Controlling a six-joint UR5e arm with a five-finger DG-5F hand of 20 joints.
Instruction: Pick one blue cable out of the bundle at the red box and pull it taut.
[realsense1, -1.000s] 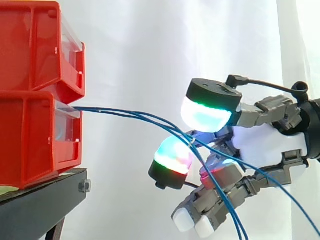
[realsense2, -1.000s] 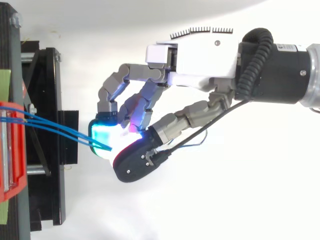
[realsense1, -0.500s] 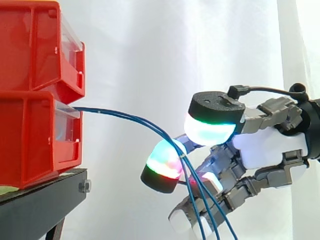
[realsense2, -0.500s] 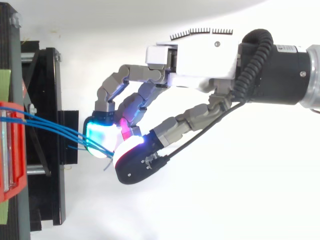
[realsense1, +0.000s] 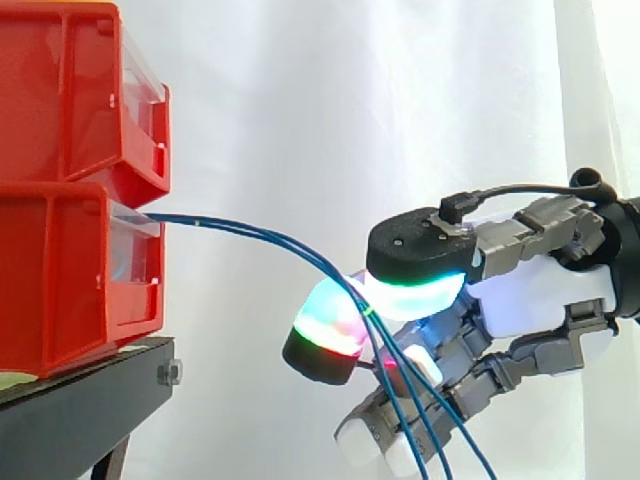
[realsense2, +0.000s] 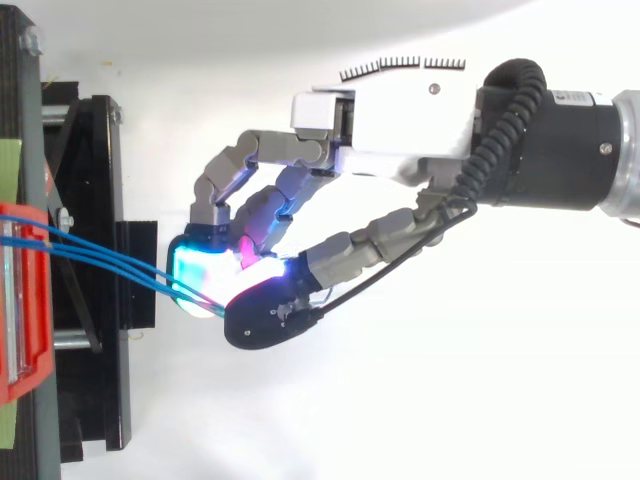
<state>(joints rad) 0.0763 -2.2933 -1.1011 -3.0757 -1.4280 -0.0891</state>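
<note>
From red box (realsense1: 60, 270), blue cables (realsense1: 230, 225) run rightward, drooping through pinching hand (realsense1: 530, 300).

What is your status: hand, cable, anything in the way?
Hand pinching several blue cables, not one. Cables sag from red box, not taut. No obstacle seen.

Glossy red plastic bins (realsense1: 70, 250), matt blk stand (realsense1: 85, 400)

Two stacked red plastic bins (realsense1: 70, 190) sit at left on a black metal stand (realsense1: 90, 400). Thin blue cables (realsense1: 250, 232) leave the lower bin and run right, pinched between the pads of the multi-fingered robot hand (realsense1: 530, 300), then hang below it.
</note>
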